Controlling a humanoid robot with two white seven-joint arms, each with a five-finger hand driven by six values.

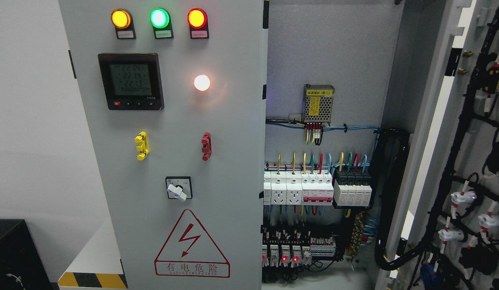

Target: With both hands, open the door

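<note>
Grey cabinet: the right door (467, 161) stands swung open, the left door (173, 161) is shut. No robot hand is visible, so grip is unknown. Pull the left door slowly by its inner edge.

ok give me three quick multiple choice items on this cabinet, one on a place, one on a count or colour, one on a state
1. Where is the warning triangle?
A. low on the left door
B. on the right door
C. above the meter

2. How many round lamps run along the left door's top?
A. two
B. three
C. five

3. What state is the right door in?
A. shut
B. swung open
C. removed

Answers:
1 A, it sits near the bottom of the left door, under the rotary switch.
2 B, an orange lamp, a green lamp and a red lamp.
3 B, it stands swung out, its inner wiring and the breakers exposed.
</note>
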